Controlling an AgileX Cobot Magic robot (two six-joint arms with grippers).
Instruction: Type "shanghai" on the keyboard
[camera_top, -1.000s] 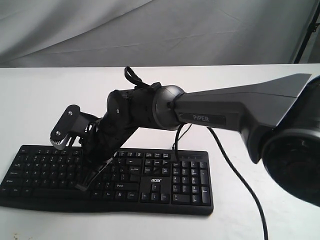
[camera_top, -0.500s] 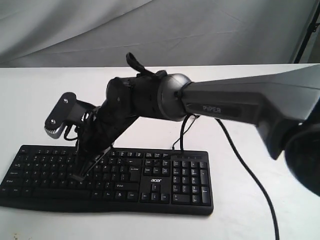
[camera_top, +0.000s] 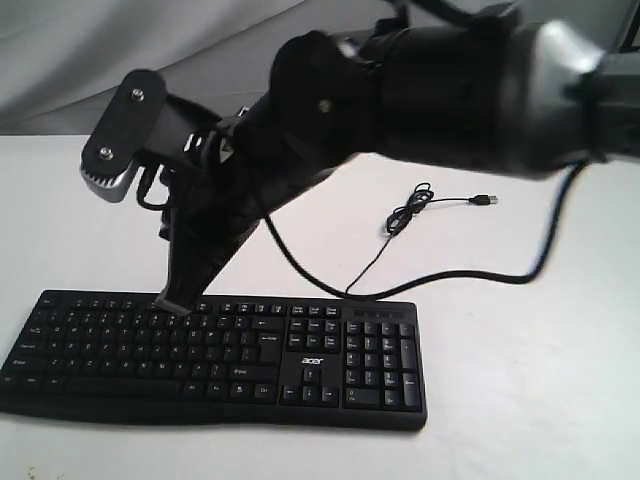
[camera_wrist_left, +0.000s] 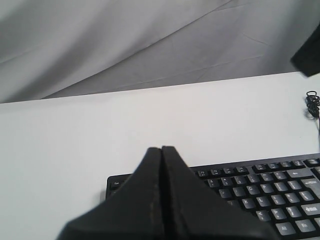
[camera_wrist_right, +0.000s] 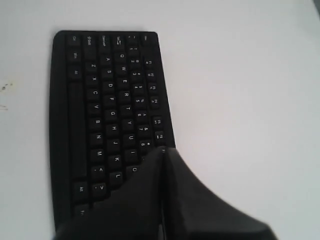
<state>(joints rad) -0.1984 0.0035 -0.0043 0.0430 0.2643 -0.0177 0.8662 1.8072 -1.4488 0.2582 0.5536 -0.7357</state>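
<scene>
1. Since half a second ago the right claw (camera_top: 178, 300) has lifted off the letter keys; its tip now shows against the far edge of the keyboard (camera_top: 330, 360), left of centre in the exterior view, and the arm fills far more of the upper frame.
2. Both its fingers are pressed together with nothing between them; the tip is well above the keys.
3. That arm hides much of the grey cloth (camera_top: 100, 50) and the far middle of the worktop (camera_top: 520, 400).
4. In the right wrist view the claw covers part of the letter block, and many key legends can be read.
5. Left claw (camera_wrist_left: 161, 150) is pressed together and empty, with one keyboard corner just beyond it; a dark shape cut off at that frame's edge cannot be identified.
6. Thin cable (camera_top: 450, 200) curls in the upper right, its plug lying loose.
7. Keyboard lies lower left, near the frame's bottom and left edges; bare worktop opens to its right and behind it on the left.
</scene>
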